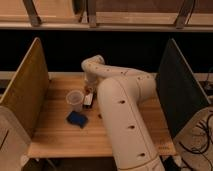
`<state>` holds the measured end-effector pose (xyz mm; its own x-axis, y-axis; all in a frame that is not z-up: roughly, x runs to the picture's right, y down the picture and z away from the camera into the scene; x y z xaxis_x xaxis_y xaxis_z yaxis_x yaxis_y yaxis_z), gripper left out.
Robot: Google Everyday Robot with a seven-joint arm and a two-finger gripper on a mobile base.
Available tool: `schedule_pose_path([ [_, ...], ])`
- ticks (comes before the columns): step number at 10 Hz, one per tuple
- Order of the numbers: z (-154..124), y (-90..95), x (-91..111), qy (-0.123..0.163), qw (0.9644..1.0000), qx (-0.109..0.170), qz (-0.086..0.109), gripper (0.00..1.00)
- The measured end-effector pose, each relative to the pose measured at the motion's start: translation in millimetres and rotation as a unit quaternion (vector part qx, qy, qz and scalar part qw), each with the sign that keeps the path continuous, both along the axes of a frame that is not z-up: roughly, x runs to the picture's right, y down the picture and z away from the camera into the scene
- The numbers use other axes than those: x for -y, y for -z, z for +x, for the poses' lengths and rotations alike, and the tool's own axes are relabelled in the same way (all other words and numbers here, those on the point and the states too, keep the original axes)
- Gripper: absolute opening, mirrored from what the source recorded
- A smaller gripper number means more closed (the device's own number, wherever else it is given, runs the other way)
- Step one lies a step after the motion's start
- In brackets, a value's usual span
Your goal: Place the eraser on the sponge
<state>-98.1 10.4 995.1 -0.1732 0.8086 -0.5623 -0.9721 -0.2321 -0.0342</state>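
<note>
The eraser (88, 100), a small white block with a dark edge, lies on the wooden table (60, 142) just right of the clear cup (75, 100). The sponge (77, 119), a flat deep-blue pad, lies on the table in front of the cup, below and left of the eraser. My gripper (90, 94) hangs from the white arm (120, 110) right above the eraser, at or very near it. The arm's bulk hides most of the gripper.
A tan side panel (25, 95) walls the table's left edge and a dark panel (177, 95) its right. Cables (200, 137) hang off the right side. My large arm covers the table's middle and right front.
</note>
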Motion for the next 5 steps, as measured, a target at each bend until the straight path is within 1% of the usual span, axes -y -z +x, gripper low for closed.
schedule_pose_path([
  [2, 1.5, -1.4, -1.7, 0.001, 1.0, 0.005, -0.003, 0.05],
  [3, 2.4, -2.0, -2.0, 0.001, 1.0, 0.006, -0.003, 0.0],
  [4, 2.8, -2.4, -0.4, -0.001, 1.0, 0.006, -0.001, 0.0],
  [5, 0.5, 0.3, 12.1, -0.004, 0.9999, 0.009, 0.014, 0.0],
])
